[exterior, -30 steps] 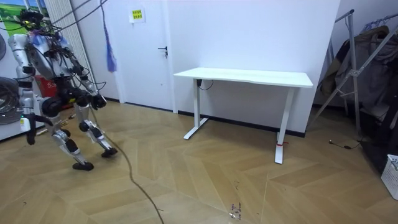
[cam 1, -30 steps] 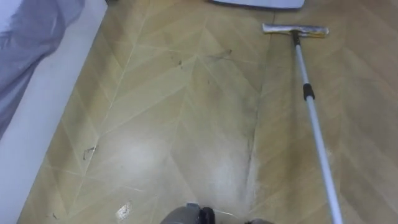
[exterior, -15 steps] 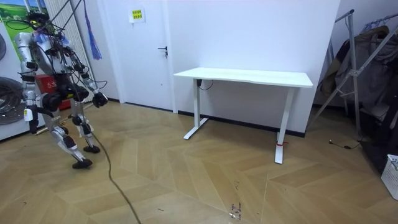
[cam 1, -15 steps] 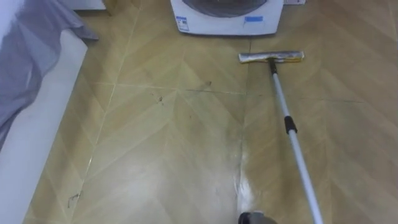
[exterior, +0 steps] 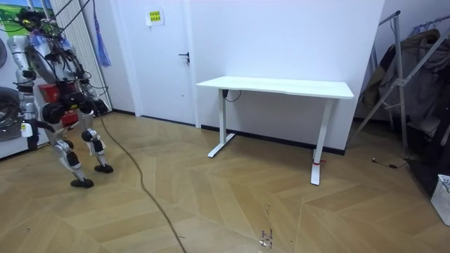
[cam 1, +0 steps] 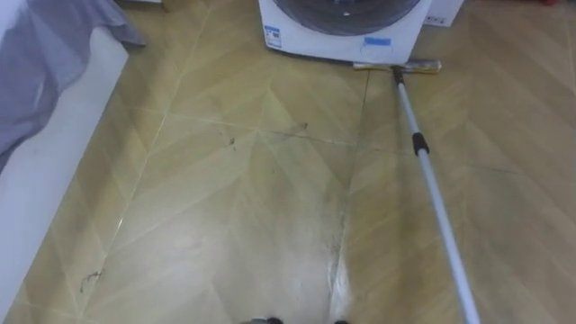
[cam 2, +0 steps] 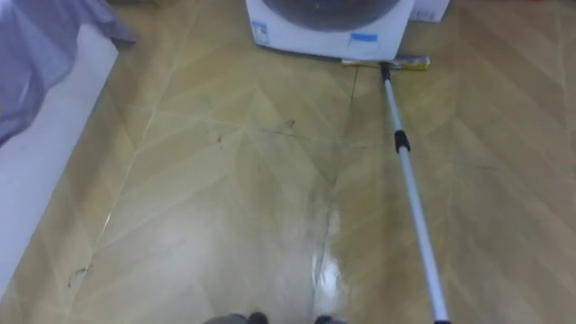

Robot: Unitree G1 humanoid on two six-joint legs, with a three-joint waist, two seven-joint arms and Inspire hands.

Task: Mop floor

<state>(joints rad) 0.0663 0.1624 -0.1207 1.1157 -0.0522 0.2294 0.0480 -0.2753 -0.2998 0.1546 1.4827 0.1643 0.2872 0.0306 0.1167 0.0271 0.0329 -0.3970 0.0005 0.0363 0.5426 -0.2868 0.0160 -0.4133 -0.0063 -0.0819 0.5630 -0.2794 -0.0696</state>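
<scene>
Fingers: couldn't tell on either hand, too small from across the room. R hand (exterior: 28, 129) sat fwd on the washer side, L hand (exterior: 100, 107) back by the hip. My guess is the R hand had the pole, since it ran in from the robot's lower right, but the grip itself wasn't visible.

Pole (cam 1: 432, 193) ran straight up and slightly left across the floor (cam 1: 207, 207) to the mop head (cam 1: 397, 66). Head lay flat and crosswise, touching or just about touching the foot of the washer (cam 1: 346, 27) at its right corner. Robot stood in a split stance at the room view's left, facing the washer, well apart from the table (exterior: 278, 86).

Step, as I read it: end of a push stroke, nowhere further fwd to go. To do it well:
- Draw the head back toward the feet, flat on the boards, w/o lifting an edge.
- Don't shove more, or the head jams on the washer base.
- Shift the next lane left: dark scuffs (cam 1: 270, 135) lay well left of the pole, unmopped by the look.
- Overlap lanes near the shiny patch (cam 1: 337, 279), prob. wet, so tread w/ care there.
- Stop short of the grey sheet (cam 1: 40, 54) hanging at far left.
</scene>
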